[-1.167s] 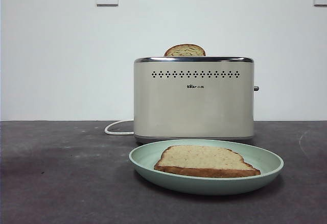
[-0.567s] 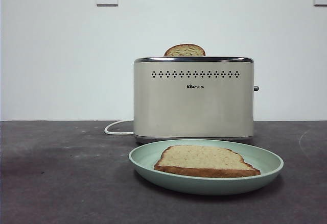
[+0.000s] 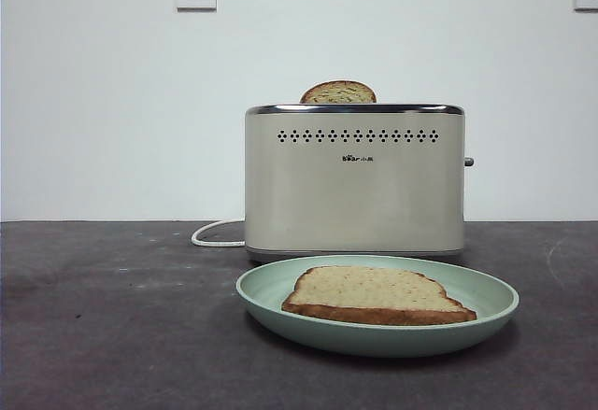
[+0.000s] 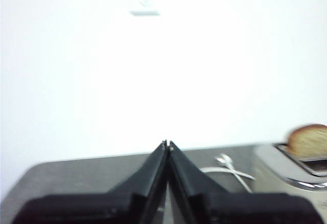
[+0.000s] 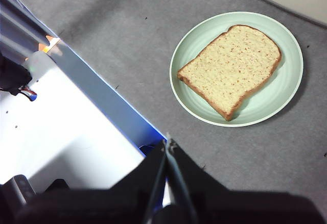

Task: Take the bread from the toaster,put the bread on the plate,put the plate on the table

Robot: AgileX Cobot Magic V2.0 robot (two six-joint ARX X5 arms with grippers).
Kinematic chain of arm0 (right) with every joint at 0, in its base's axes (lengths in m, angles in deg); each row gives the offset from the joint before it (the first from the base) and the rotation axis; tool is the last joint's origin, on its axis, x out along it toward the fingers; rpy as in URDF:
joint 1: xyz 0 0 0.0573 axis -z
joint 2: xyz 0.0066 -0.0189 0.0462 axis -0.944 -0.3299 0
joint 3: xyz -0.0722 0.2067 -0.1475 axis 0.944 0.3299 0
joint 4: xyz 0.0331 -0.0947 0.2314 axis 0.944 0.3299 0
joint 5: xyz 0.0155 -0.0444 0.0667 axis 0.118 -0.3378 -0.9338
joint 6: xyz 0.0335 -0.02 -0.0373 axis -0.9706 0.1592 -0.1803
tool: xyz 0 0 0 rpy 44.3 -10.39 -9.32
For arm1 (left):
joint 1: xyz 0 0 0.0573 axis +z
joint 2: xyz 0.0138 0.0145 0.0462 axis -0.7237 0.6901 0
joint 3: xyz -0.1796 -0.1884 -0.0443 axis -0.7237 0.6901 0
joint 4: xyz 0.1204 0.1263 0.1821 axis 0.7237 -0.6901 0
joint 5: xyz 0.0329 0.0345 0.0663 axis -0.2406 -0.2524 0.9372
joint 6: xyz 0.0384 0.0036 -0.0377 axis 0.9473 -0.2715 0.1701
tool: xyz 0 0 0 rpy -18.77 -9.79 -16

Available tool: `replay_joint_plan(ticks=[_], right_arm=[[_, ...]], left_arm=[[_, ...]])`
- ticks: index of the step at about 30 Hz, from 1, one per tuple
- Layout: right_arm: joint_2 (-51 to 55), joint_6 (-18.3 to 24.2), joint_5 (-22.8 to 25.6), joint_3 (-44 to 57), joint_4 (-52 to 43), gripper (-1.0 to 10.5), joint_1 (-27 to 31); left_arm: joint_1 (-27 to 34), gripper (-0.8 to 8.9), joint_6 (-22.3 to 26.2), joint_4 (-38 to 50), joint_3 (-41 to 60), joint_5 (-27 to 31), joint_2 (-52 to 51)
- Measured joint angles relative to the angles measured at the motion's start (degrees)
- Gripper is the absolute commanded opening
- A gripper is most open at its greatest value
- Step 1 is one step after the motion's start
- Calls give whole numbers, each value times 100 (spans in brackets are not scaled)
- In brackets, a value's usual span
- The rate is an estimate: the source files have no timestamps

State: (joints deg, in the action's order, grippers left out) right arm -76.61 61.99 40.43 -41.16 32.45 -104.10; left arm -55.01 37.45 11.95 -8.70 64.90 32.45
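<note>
Currently: bread flat on the plate, plate on the table directly in front of the toaster.

Left gripper: jaws clenched together, empty, held level beside the toaster, well apart from the plate. Right gripper: jaws pressed together, empty, raised above the table and pointing down, well apart from the plate. A narrower domed slice stands in the toaster slot.
</note>
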Motion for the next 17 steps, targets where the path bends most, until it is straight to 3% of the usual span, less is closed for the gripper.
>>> replay_joint_plan(ticks=[10, 13, 17], right_arm=[[0, 0, 2, 0, 0, 2, 0], [0, 0, 2, 0, 0, 2, 0], [0, 0, 2, 0, 0, 2, 0]], left_arm=[[566, -3, 37, 273, 2568, 24, -1381], [592, -3, 37, 273, 3018, 22, -1683], [597, -3, 37, -339, 3062, 28, -1980]])
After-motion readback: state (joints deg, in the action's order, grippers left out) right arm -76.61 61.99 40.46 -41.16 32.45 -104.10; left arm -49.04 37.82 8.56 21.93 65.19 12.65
